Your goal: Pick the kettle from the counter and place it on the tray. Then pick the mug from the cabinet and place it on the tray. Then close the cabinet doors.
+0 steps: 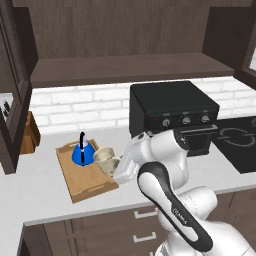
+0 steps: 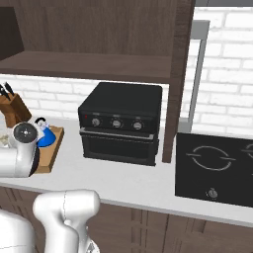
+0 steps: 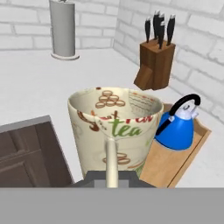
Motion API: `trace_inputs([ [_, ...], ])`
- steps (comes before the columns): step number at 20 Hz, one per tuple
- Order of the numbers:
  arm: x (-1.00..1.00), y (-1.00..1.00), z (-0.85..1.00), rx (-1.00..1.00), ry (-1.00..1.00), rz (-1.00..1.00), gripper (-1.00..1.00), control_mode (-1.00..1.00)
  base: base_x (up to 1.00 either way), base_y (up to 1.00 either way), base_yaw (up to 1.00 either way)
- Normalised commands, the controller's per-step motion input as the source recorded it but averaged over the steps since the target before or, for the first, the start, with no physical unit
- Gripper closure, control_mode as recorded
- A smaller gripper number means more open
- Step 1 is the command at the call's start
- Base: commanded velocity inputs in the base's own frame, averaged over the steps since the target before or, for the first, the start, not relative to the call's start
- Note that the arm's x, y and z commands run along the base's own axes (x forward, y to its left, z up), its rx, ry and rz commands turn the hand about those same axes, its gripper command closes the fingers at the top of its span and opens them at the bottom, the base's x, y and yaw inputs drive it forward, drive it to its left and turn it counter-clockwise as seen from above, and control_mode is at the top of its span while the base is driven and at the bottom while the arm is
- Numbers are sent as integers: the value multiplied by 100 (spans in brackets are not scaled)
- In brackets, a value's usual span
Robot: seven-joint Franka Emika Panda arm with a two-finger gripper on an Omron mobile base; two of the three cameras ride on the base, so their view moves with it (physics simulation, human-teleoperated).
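Fingers are visible on either side of the mug's handle in your hand view; the gripper (image 1: pixel 116 168) sits right against the mug at the tray's (image 1: pixel 85 189) right edge. From the left base view the mug hangs just beside the kettle (image 1: pixel 82 152), which stands on the tray's far half. You have bare wood in front of the kettle and open counter (image 1: pixel 45 200) left of the tray. The black oven (image 1: pixel 172 115) crowds your right; the knife block (image 3: pixel 155 65) stands beyond the tray. Cabinet (image 1: pixel 120 40) doors (image 1: pixel 12 75) stand open overhead.
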Motion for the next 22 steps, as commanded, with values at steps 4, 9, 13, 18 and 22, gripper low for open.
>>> trace_inputs([
  [4,29,18,-26,0,0,2,100,-100,0,0,0],
  [9,34,12,-22,0,1,1,100,-100,0,0,0],
  [13,27,8,-33,0,18,6,100,-100,0,0,0],
  [18,13,5,-28,0,19,13,100,-100,0,0,0],
  [22,19,13,-13,0,3,11,100,-100,0,0,0],
])
